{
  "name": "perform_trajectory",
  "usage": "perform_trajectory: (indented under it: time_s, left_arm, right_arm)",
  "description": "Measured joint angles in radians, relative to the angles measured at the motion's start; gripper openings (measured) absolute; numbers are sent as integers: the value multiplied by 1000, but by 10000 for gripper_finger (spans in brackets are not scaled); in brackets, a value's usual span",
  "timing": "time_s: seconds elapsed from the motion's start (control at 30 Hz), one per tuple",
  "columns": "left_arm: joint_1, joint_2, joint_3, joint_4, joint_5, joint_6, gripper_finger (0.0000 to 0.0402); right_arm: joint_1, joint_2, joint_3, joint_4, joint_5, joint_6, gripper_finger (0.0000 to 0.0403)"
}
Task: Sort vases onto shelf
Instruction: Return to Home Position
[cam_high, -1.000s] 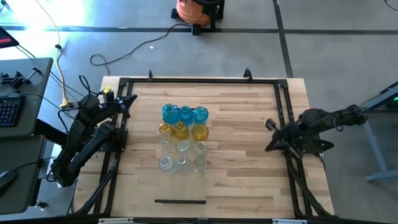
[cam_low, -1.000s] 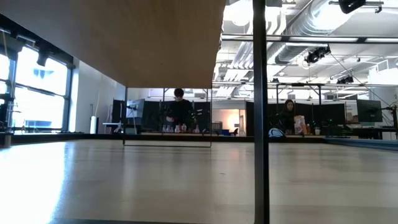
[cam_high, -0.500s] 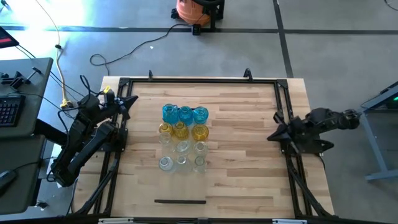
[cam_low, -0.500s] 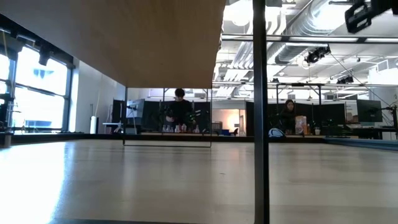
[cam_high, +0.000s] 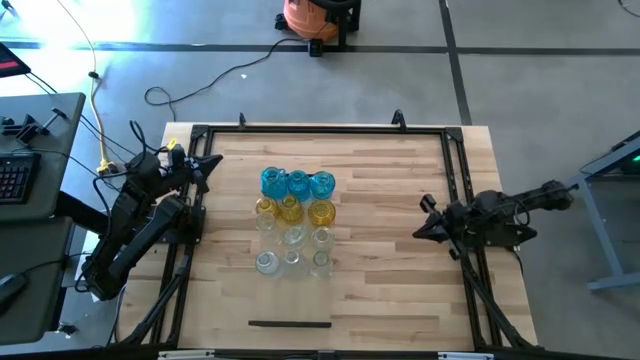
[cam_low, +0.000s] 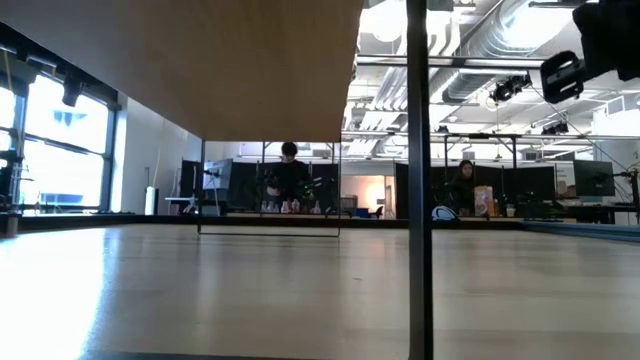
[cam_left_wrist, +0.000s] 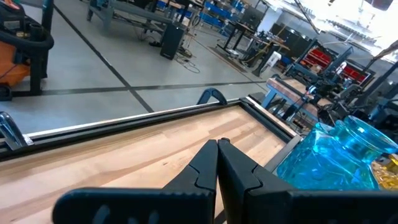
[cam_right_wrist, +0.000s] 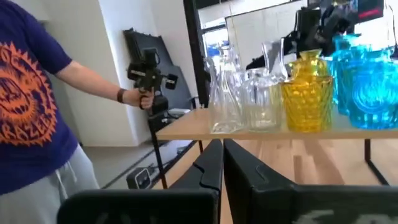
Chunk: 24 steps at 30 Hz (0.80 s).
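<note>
- The vases (cam_high: 293, 222) stand close together in a block near the middle of the table (cam_high: 400, 290), on the shelf (cam_right_wrist: 183, 127). The shelf is a pale wooden panel raised on thin dark legs.
- In the high view the block has rows by colour: the blue vases (cam_high: 297, 184) are at the far side, the yellow vases (cam_high: 292, 210) come next, and the clear vases (cam_high: 293, 250) fill the near rows.
- All the vases that show clearly in the right wrist view stand upright. Many touch or almost touch their neighbours.
- The left gripper (cam_high: 208, 162) rests at the far left edge of the table, well apart from the vases. Its arm is folded over the left side. In the left wrist view its two fingers (cam_left_wrist: 205, 163) are pressed together and hold nothing. One blue vase (cam_left_wrist: 336, 155) shows beyond them.
- The right gripper (cam_high: 423, 217) hangs over the right part of the table and points toward the vases, well apart from them. In the right wrist view its fingers (cam_right_wrist: 210, 163) are also pressed together, with nothing between them.
- Beyond the shelf, the right wrist view shows a person (cam_right_wrist: 37, 93) in a purple shirt with an orange print. This person's hand (cam_right_wrist: 144, 96) holds a black device (cam_right_wrist: 149, 73).
- An orange machine (cam_high: 312, 17) stands on the floor behind the table.
</note>
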Motion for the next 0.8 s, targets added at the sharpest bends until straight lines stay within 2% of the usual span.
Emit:
perform_trajectory:
  time_s: [0.27,0.43,0.6,0.8]
  left_arm:
    - [0,0,0,8,14,36,1]
    - [-2,0,-7,36,44,62,1]
    - [-9,0,-80,132,47,23,1]
    - [-93,-10,-168,264,81,-15,1]
  right_arm:
    - [0,-3,1,-144,83,-56,0]
    - [0,6,1,-143,94,-81,0]
    - [0,6,1,-143,99,-74,0]
    - [0,7,1,-144,100,-34,0]
